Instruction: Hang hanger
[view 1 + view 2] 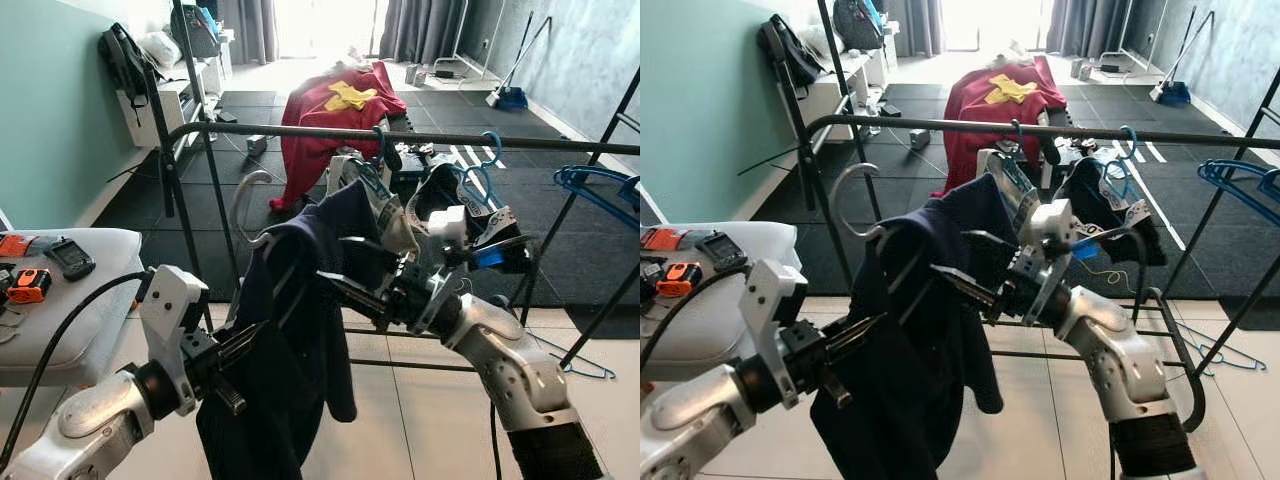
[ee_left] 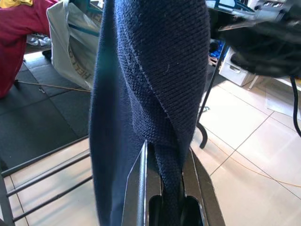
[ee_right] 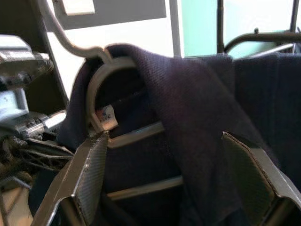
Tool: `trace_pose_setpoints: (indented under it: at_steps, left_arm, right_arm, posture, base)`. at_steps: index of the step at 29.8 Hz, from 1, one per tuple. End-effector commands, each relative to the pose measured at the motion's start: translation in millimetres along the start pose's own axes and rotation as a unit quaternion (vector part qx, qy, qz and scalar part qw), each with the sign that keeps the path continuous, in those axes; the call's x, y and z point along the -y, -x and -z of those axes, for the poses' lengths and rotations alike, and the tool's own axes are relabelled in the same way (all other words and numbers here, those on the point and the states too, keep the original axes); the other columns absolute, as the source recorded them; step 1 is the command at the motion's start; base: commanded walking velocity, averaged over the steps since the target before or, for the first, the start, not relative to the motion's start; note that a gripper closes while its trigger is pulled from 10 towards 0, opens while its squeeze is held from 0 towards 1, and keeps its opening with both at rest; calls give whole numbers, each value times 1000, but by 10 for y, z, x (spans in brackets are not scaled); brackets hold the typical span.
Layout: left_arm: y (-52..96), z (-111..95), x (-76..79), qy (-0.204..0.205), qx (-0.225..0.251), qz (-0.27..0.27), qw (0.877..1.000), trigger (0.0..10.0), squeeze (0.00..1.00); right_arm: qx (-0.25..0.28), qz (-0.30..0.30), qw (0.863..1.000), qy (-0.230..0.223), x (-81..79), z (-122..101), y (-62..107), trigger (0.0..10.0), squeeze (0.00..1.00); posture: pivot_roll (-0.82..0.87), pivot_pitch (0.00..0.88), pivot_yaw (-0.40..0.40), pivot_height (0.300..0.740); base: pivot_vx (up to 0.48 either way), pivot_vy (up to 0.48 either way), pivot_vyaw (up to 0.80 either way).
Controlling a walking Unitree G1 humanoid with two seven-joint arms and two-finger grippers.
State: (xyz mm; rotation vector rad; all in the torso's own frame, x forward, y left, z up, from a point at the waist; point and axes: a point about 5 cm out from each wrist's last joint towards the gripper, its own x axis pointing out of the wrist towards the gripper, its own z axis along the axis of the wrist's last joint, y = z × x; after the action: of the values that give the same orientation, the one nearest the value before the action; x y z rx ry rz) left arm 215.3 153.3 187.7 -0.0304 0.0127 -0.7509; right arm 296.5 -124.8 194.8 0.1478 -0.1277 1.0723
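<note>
Clothes rail (image 1: 300, 133) ahead: left gripper (image 2: 164, 188) clamps navy sweater (image 1: 300, 330) hem, probably steadying it; right gripper (image 3: 174, 160) open around grey hanger (image 1: 855, 200).

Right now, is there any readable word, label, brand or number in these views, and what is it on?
None can be read.
White bag: dark print along its side, too blurred to read.
Tag inside the sweater collar: too small to read.
Orange device on the grey surface: no legible marking.
</note>
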Motion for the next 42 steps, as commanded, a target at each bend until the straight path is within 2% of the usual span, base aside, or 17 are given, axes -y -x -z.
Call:
trace_pose_setpoints:
  at_steps: [1, 3, 6, 15, 18, 22, 25, 31, 33, 34, 36, 37, 38, 39, 40, 41, 42]
  left_arm:
    - [-87, -132, 126, -3, 33, 33, 999, 10000, 0]
    - [-121, -151, 171, -1, 39, 43, 998, 10000, 0]
    - [-121, -151, 171, -1, 39, 43, 998, 10000, 0]
    - [-192, -187, 309, 6, 51, 72, 996, 10000, 0]
    - [-190, -185, 327, 7, 51, 74, 996, 10000, 0]
    - [-164, -191, 292, 4, 47, 65, 997, 10000, 0]
    - [-123, -179, 253, -5, 37, 56, 998, 10000, 0]
    - [-67, -165, 191, -15, 24, 42, 999, 10000, 0]
    - [-56, -164, 164, -18, 22, 36, 999, 10000, 0]
    - [-51, -164, 146, -20, 21, 32, 999, 10000, 0]
    - [-51, -164, 146, -20, 21, 32, 999, 10000, 0]
    - [-54, -163, 138, -21, 20, 30, 999, 10000, 0]
    - [-54, -163, 138, -21, 20, 30, 999, 10000, 0]
    - [-57, -162, 134, -22, 20, 30, 999, 10000, 0]
    - [-62, -161, 137, -22, 20, 30, 999, 10000, 0]
    - [-62, -161, 137, -22, 20, 30, 999, 10000, 0]
    - [-67, -160, 142, -22, 20, 31, 999, 10000, 0]
  right_arm:
    - [-6, 44, 998, 33, 69, -18, -91, 10000, 0]
    - [-6, 71, 996, 52, 116, -34, -125, 10000, 0]
    - [-6, 71, 996, 52, 116, -34, -125, 10000, 0]
    - [-16, 158, 981, 110, 309, -91, -104, 10000, 0]
    - [-44, 186, 970, 152, 380, -68, -79, 10000, 0]
    - [-67, 206, 959, 183, 441, -36, -59, 10000, 0]
    - [-89, 241, 942, 215, 542, -30, -1, 10000, 0]
    - [-93, 294, 923, 228, 685, -72, 110, 10000, 0]
    - [-82, 300, 927, 212, 702, -85, 131, 10000, 0]
    - [-61, 289, 938, 179, 686, -100, 130, 10000, 0]
    - [-61, 289, 938, 179, 686, -100, 130, 10000, 0]
    - [-43, 260, 954, 143, 635, -101, 117, 10000, 0]
    - [-43, 260, 954, 143, 635, -101, 117, 10000, 0]
    - [-31, 237, 964, 120, 596, -104, 109, 10000, 0]
    - [-47, 196, 972, 121, 527, -67, 115, 10000, 0]
    - [-47, 196, 972, 121, 527, -67, 115, 10000, 0]
    - [-74, 163, 975, 131, 474, -17, 138, 10000, 0]
  posture:
    - [-25, 0, 5, 740]
    - [-25, 0, 4, 740]
    - [-25, 0, 4, 740]
    - [-30, 0, -3, 740]
    - [-31, 0, -6, 740]
    - [-31, 0, -9, 740]
    - [-33, 0, -10, 740]
    - [-34, 0, -7, 740]
    - [-36, 0, -8, 740]
    - [-38, 0, -6, 740]
    - [-38, 0, -6, 740]
    - [-40, 0, -5, 740]
    - [-40, 0, -5, 740]
    - [-40, 0, -5, 740]
    - [-41, 0, -6, 740]
    - [-41, 0, -6, 740]
    - [-43, 0, -5, 740]
  base:
    - [0, 0, 0]
    - [0, 0, 0]
    - [0, 0, 0]
    - [0, 0, 0]
    - [0, 0, 0]
    - [0, 0, 0]
    - [0, 0, 0]
    - [0, 0, 0]
    - [0, 0, 0]
    - [0, 0, 0]
    - [0, 0, 0]
    - [0, 0, 0]
    - [0, 0, 0]
    - [0, 0, 0]
    - [0, 0, 0]
    - [0, 0, 0]
    - [0, 0, 0]
